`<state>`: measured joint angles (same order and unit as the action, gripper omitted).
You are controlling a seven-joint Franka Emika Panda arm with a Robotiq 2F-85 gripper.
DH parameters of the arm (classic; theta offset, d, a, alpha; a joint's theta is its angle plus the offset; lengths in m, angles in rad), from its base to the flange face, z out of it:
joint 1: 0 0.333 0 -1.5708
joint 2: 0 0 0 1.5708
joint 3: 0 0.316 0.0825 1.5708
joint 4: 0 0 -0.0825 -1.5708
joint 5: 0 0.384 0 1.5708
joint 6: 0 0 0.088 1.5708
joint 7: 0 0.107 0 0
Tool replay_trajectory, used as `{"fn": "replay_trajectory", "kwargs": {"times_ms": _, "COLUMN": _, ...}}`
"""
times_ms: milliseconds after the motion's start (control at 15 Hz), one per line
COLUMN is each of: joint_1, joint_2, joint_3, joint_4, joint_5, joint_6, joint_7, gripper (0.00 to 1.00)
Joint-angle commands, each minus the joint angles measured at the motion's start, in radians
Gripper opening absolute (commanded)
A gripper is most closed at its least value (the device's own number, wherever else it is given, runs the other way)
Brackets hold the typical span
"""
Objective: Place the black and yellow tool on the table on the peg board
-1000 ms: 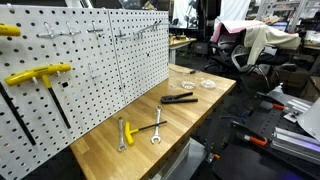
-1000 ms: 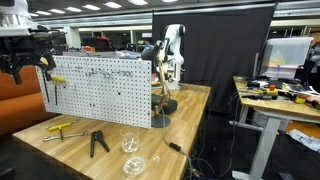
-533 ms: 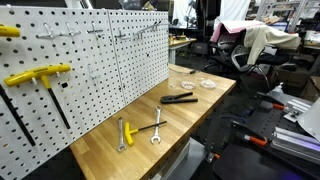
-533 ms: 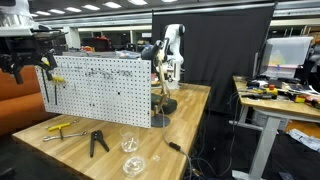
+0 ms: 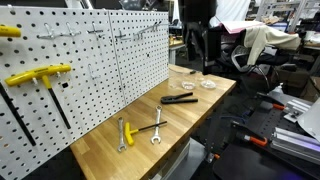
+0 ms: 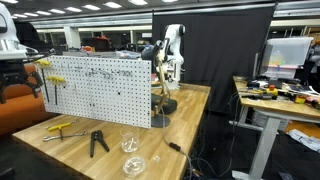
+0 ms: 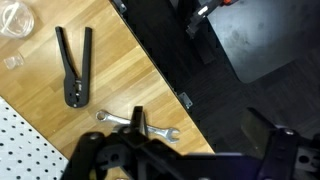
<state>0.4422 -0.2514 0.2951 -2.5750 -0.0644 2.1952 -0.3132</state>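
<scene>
Swinging in past the far end of the pegboard (image 5: 100,60), my arm (image 5: 197,35) now fills a spot in an exterior view that was clear half a second ago. I judge this to be the start of my approach, with nothing grasped yet. The black and yellow tool (image 5: 122,133) lies flat on the table (image 5: 185,115) just in front of the pegboard, near a silver wrench (image 7: 140,124), untouched. My gripper (image 7: 190,162) hangs above the table with its jaws spread wide, holding and touching nothing. Black pliers (image 7: 75,65) lie farther out from the pegboard.
</scene>
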Motion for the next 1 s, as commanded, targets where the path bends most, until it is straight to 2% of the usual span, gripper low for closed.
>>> {"fn": "replay_trajectory", "kwargs": {"times_ms": 0, "joint_1": -0.010, "joint_2": 0.136, "joint_3": 0.046, "joint_4": 0.064, "joint_5": -0.078, "joint_6": 0.068, "joint_7": -0.017, "gripper": 1.00}}
{"fn": "replay_trajectory", "kwargs": {"times_ms": 133, "joint_1": -0.017, "joint_2": 0.200, "joint_3": 0.056, "joint_4": 0.102, "joint_5": -0.081, "joint_6": 0.113, "joint_7": 0.020, "gripper": 1.00}}
{"fn": "replay_trajectory", "kwargs": {"times_ms": 200, "joint_1": -0.012, "joint_2": 0.151, "joint_3": 0.057, "joint_4": 0.060, "joint_5": -0.063, "joint_6": 0.101, "joint_7": 0.007, "gripper": 1.00}}
{"fn": "replay_trajectory", "kwargs": {"times_ms": 333, "joint_1": -0.018, "joint_2": 0.197, "joint_3": 0.059, "joint_4": 0.093, "joint_5": -0.065, "joint_6": 0.111, "joint_7": 0.010, "gripper": 1.00}}
{"fn": "replay_trajectory", "kwargs": {"times_ms": 600, "joint_1": -0.020, "joint_2": 0.203, "joint_3": 0.059, "joint_4": 0.101, "joint_5": -0.065, "joint_6": 0.111, "joint_7": 0.010, "gripper": 1.00}}
{"fn": "replay_trajectory", "kwargs": {"times_ms": 933, "joint_1": -0.019, "joint_2": 0.249, "joint_3": 0.060, "joint_4": 0.117, "joint_5": -0.013, "joint_6": 0.214, "joint_7": 0.017, "gripper": 1.00}}
